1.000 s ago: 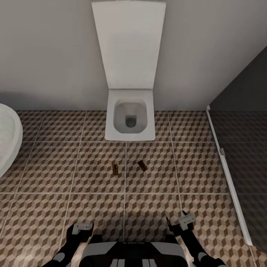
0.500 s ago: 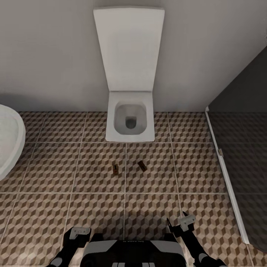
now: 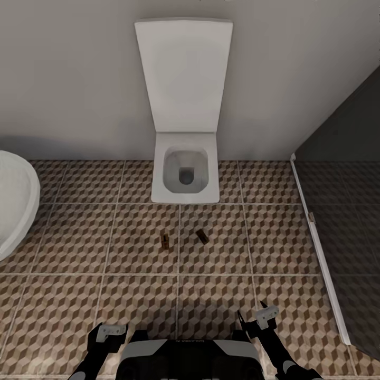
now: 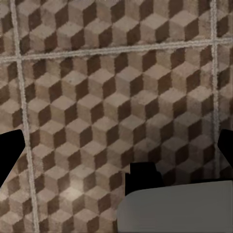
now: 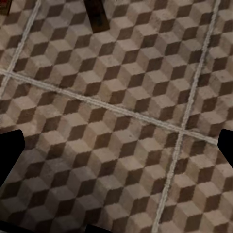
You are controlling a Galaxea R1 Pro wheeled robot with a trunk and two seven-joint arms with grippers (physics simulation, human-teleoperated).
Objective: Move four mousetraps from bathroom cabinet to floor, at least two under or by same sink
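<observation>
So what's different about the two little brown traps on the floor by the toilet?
The left mousetrap lies almost straight, pointing toward the toilet, while the right mousetrap lies slanted. The left mousetrap sits a little closer to the robot; the right mousetrap sits nearer the toilet. A grout line runs between them, so each lies on its own tile. Both are tiny, flat and brown, resting on the bathroom floor, apart from each other.

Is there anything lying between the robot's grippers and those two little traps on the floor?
Nothing visible: bare patterned bathroom floor separates the left gripper and right gripper from the two mousetraps, which lie before the toilet.
</observation>
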